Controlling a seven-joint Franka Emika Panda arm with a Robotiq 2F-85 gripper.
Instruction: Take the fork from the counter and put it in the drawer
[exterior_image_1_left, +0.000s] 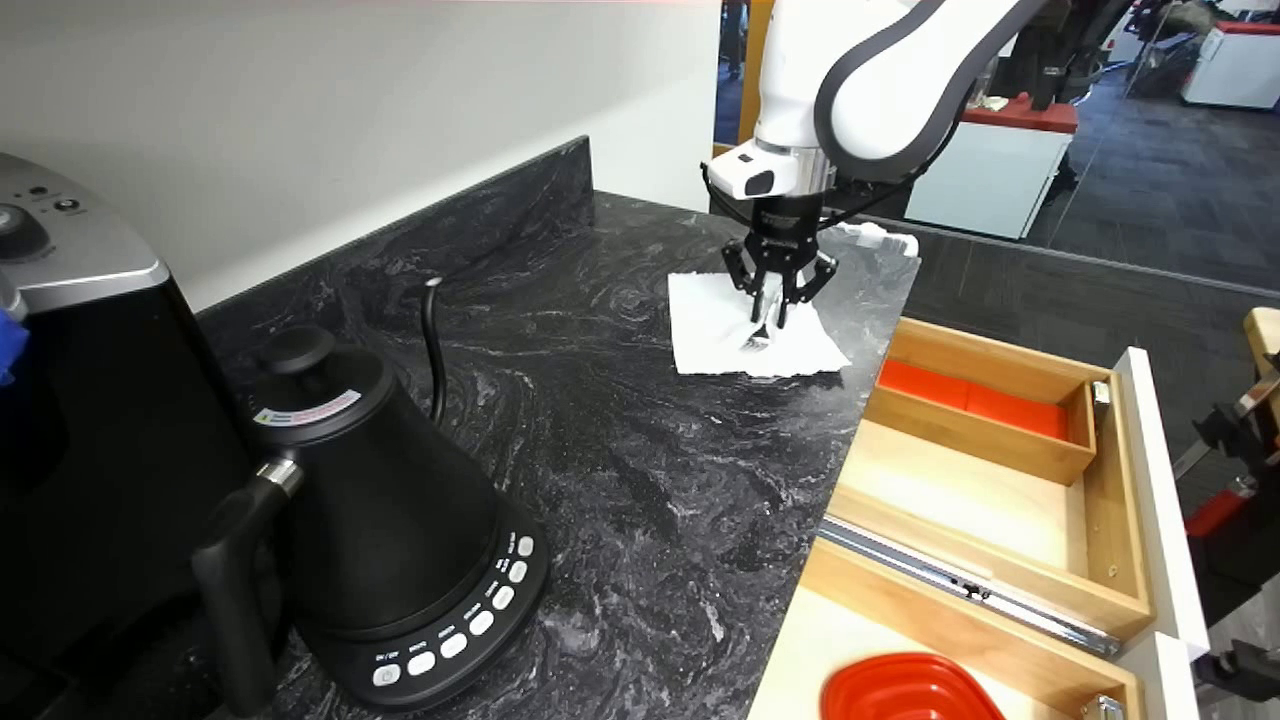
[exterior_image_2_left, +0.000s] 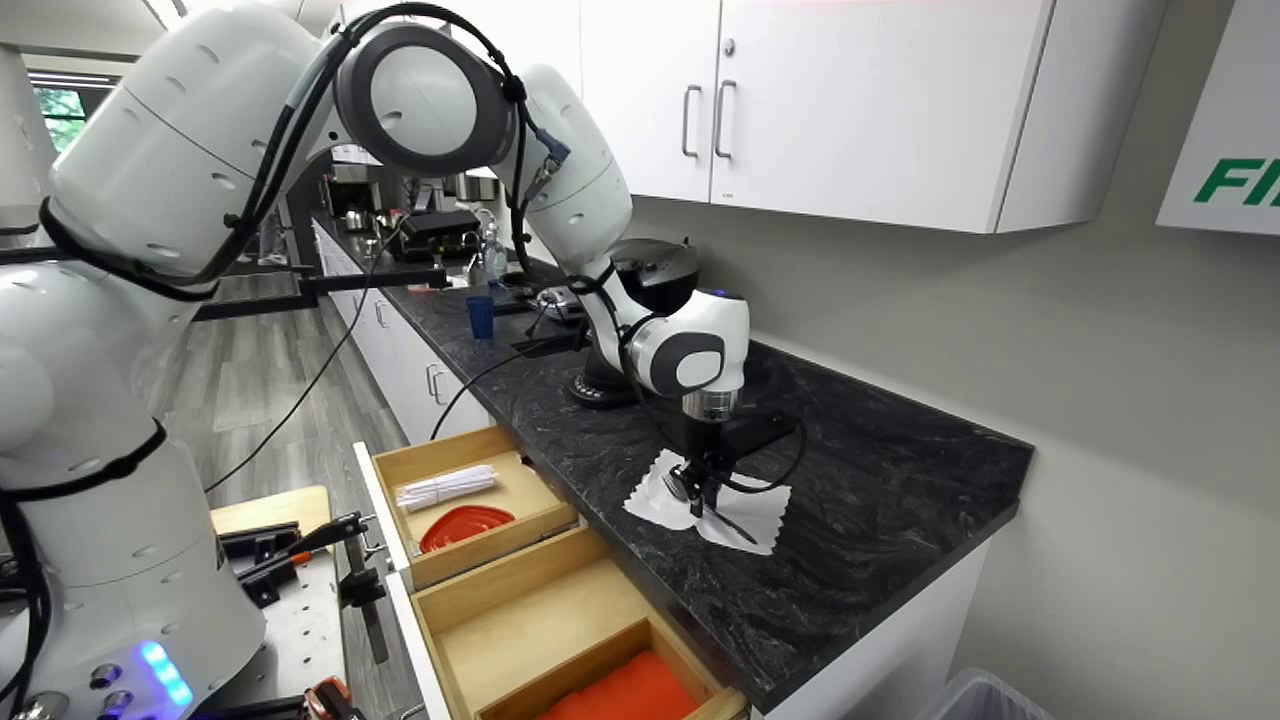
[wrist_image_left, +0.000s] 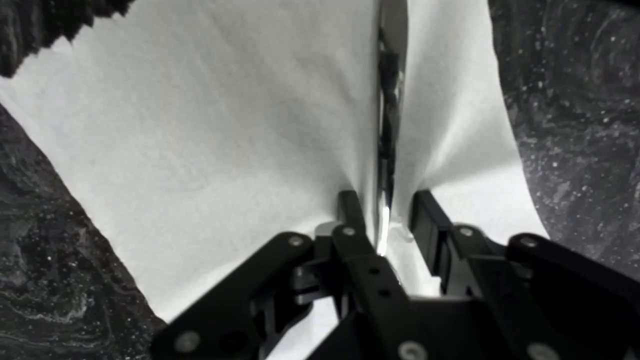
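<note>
White and jagged along one edge, a thin paper napkin (exterior_image_1_left: 700, 335) lies on the broad grey-black stone tabletop (exterior_image_1_left: 640, 450) with pale marbled veining, and on it is the slim grey metal fork (wrist_image_left: 391, 95). The black two-fingered gripper (wrist_image_left: 385, 200) at the end of the white robot arm (exterior_image_1_left: 880, 110) points down over them, its fingers apart, one on each side of the fork; in the wrist view I can see a gap on both sides of the metal, with the paper puckered around the fingertips. Whether the fork lies flat I can't tell. Just past the tabletop's edge a wide pale wooden drawer (exterior_image_1_left: 970, 490) stands pulled out, with an orange-red compartment (exterior_image_1_left: 970, 400) in it. Beside it another pale wooden drawer (exterior_image_2_left: 535, 490) is out too, holding a shiny red dish (exterior_image_2_left: 467, 525) and a bundle of thin white sticks (exterior_image_2_left: 447, 485). Well apart from the napkin, a matte black gooseneck kettle (exterior_image_1_left: 390, 520) stands upright.
</note>
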